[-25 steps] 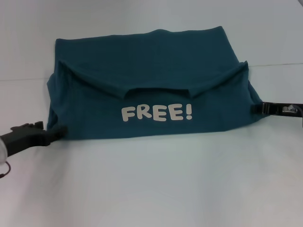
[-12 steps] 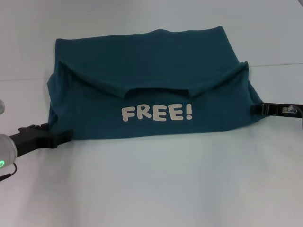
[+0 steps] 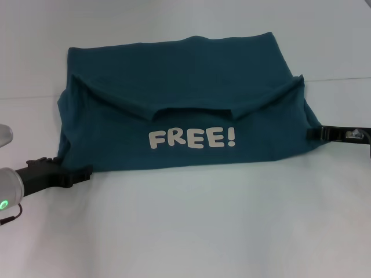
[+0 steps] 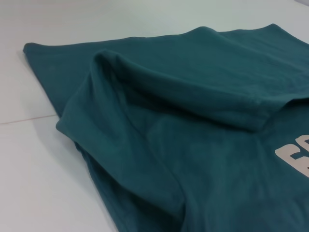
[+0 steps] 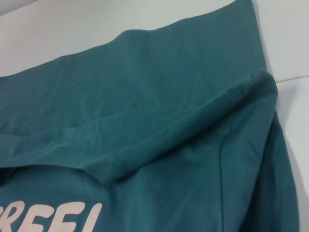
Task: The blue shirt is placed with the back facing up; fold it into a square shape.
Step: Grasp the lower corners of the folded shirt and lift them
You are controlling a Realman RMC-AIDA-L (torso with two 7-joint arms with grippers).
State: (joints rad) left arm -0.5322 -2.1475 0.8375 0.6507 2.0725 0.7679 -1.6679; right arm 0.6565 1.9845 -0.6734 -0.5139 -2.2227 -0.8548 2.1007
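The blue shirt lies spread on the white table, its near half folded over so the "FREE!" lettering faces up, sleeves tucked in. It sits between both grippers. The left gripper is low at the shirt's near left corner; whether its fingers are apart cannot be told. The right gripper touches the right edge, its state also unclear. A good next fold likely needs both corners pinched evenly through all layers.

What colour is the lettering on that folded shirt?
White "FREE!" lettering on the dark teal-blue fabric shirt; the head view shows it best.
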